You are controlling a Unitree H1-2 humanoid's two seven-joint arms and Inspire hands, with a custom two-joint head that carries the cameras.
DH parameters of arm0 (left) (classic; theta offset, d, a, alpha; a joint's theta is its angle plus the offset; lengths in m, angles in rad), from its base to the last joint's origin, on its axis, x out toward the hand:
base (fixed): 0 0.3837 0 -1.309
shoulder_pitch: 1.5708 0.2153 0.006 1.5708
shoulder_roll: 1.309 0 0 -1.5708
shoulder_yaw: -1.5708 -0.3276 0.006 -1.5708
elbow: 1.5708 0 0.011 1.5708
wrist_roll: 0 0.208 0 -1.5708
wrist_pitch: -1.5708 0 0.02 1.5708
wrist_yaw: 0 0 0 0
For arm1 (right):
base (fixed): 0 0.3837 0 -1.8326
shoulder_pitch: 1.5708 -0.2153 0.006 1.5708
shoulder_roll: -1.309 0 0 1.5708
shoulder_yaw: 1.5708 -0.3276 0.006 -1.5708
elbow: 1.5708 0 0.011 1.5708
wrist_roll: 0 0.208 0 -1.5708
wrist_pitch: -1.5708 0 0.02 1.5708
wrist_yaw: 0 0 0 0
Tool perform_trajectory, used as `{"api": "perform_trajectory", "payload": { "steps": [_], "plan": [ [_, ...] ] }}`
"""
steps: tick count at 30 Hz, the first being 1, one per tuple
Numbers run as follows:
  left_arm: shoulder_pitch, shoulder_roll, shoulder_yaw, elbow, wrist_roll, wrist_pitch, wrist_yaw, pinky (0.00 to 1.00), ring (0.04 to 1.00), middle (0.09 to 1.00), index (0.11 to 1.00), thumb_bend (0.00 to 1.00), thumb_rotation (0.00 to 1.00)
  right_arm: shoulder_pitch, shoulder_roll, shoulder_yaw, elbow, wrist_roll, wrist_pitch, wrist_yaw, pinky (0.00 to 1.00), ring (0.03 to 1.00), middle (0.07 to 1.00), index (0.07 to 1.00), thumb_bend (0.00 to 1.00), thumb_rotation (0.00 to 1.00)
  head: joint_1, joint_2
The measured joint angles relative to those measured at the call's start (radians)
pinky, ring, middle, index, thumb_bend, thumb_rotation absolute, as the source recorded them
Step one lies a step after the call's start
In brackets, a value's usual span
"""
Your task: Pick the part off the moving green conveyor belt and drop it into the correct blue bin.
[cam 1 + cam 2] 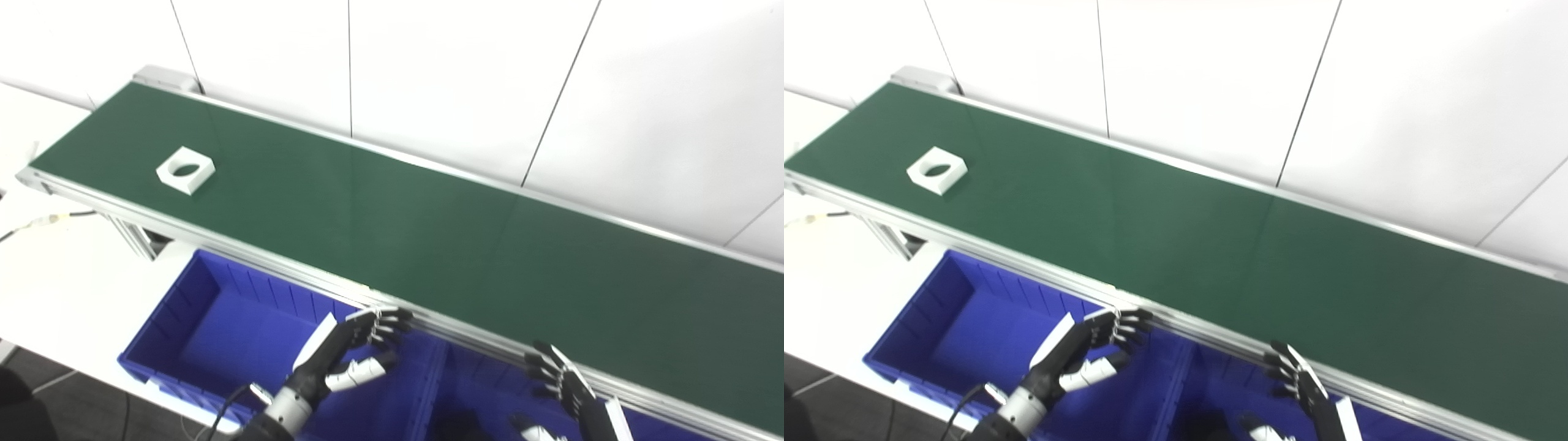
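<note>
The left hand (352, 352) is hovering over the left blue plastic bin (184, 318), fingers spread and curled a little, holding nothing, its fingertips lying just beside the near silver rail (257, 254) of the long green conveyor belt (429, 239). The right hand (566, 386) is hanging above the right blue plastic bin (484, 392), fingers likewise apart and empty (its lower part is running off the bottom edge). The white square part with a round hole (185, 169) is lying flat on the belt well apart from both hands, far to the left and near the belt's left end, closer to the near rail than to the far one. Between the part and the hands the belt surface is lying bare and open. The two bins are sitting side by side below the near rail, touching at their shared wall. Behind the belt a white panelled wall (465, 79) is standing close to the far rail. To the left a white tabletop (55, 275) is carrying the left bin, with a thin cable (37, 223) lying across it.
</note>
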Motion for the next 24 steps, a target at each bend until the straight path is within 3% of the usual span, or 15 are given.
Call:
{"api": "perform_trajectory", "payload": {
  "steps": [10, 24],
  "plan": [
    [-0.021, 0.001, -0.01, 0.066, 0.002, -0.025, 0.017, 0.56, 0.639, 0.712, 0.759, 0.8, 0.76, -0.006, 0.002, -0.002, 0.056, 0.013, -0.028, -0.001, 0.69, 0.781, 0.819, 0.882, 0.63, 0.45, 0.025, -0.078],
    [-0.051, 0.016, -0.026, 0.106, 0.001, -0.028, 0.037, 0.55, 0.633, 0.707, 0.753, 0.79, 0.71, -0.023, 0.01, -0.002, 0.094, 0.02, -0.041, -0.001, 0.69, 0.778, 0.816, 0.88, 0.57, 0.34, 0.037, -0.1]
  ]
}}
